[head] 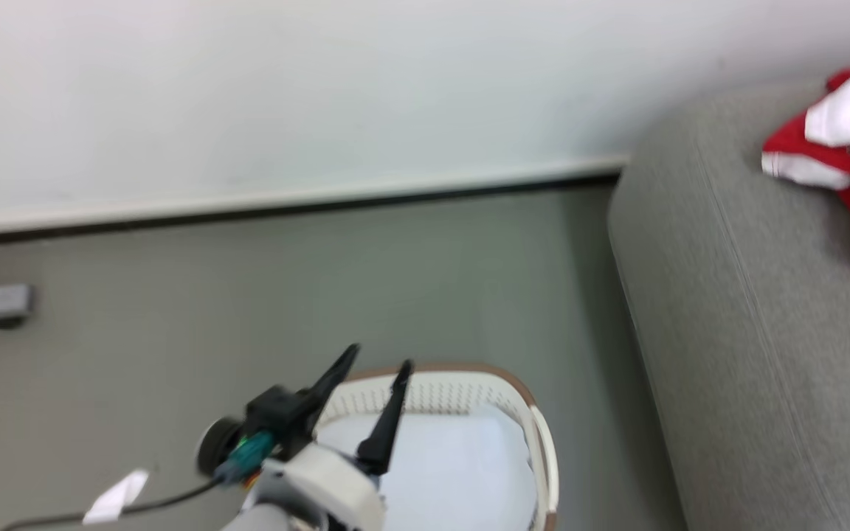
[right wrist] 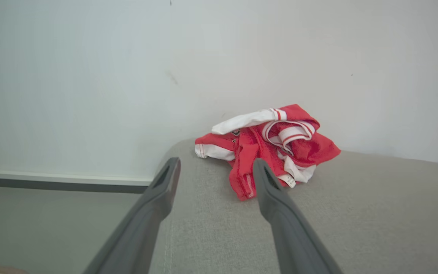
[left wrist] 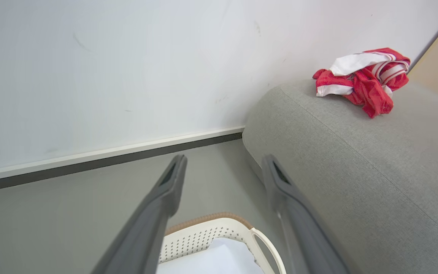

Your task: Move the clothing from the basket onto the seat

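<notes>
The clothing (head: 831, 162) lies on the seat (head: 750, 332) as one crumpled heap of red fabric with white stripes and a white patch on top, at the far end close to the wall (head: 322, 88). From my left wrist the heap (left wrist: 363, 80) sits on the seat's (left wrist: 356, 163) top surface, just in from its rounded far-left corner. From my right wrist the same heap (right wrist: 268, 148) shows a small white label at its near edge. I cannot tell how many garments are bundled in it.

My right tool (right wrist: 215, 167) is held over the seat (right wrist: 356, 213), near the heap, its two fingers spread wide with nothing between them. The tip of the right-hand finger overlaps the heap's near edge in that view; I cannot tell whether it touches.

There is one basket (head: 440, 394), on the floor (head: 322, 280) near me and left of the seat, apart from it. It has a tan rim, perforated cream walls and one white handle (head: 547, 464) on the seat side. Its inside shows plain white.

My left tool (head: 379, 361) hangs over the basket's (left wrist: 196, 239) left part, also spread open and gripping nothing; from its own wrist, my left tool (left wrist: 223, 163) points toward the skirting board (left wrist: 108, 156).

One white tag hangs on my left arm's cable at the near left.
</notes>
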Controlling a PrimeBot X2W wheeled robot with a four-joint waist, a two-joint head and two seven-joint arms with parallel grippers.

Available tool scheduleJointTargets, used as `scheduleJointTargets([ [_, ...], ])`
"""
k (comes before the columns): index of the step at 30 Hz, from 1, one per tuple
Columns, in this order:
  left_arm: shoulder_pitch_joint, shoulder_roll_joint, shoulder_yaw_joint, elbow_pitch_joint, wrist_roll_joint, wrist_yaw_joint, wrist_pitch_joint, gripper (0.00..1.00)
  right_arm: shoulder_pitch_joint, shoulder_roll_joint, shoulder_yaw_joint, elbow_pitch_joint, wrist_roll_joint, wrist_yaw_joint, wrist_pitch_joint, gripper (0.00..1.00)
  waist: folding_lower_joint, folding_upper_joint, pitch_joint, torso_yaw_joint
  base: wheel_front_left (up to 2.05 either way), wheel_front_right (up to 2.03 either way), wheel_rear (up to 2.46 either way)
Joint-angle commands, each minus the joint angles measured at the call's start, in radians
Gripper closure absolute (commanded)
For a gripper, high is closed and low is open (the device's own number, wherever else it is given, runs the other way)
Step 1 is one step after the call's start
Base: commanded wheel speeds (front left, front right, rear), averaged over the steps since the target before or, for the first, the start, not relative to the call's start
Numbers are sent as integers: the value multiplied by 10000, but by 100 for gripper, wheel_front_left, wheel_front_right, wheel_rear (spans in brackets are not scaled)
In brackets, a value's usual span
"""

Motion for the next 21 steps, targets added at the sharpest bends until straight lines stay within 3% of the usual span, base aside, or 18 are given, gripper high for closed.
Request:
scheduleJointTargets([
  [1, 388, 90, 255, -94, 180, 137, -15, 0, 424, 234, -24, -346, 56, -26, 7, 0, 4, 0, -896, 649, 0, 0, 0],
  [5, 1496, 158, 1155, -397, 642, 502, -14, 0, 1686, 870, 335, -1428, -269, -26, 8, 0, 4, 0, -1361, 1007, 0, 0, 0],
  [9, 2626, 28, 2081, -540, 983, 536, -15, 0, 2592, 1499, 605, -2081, -532, -26, 8, 0, 4, 0, -1871, 1298, 0, 0, 0],
  [17, 4529, -267, 3831, -584, 1800, 75, -18, 0, 3781, 2163, 1159, -2404, -981, -26, 8, 0, 4, 0, -2641, 1551, 0, 0, 0],
  [21, 5205, -440, 4628, -609, 2374, -362, -17, 0, 4072, 2292, 1243, -2295, -984, -26, 8, 0, 4, 0, -2863, 1598, 0, 0, 0],
])
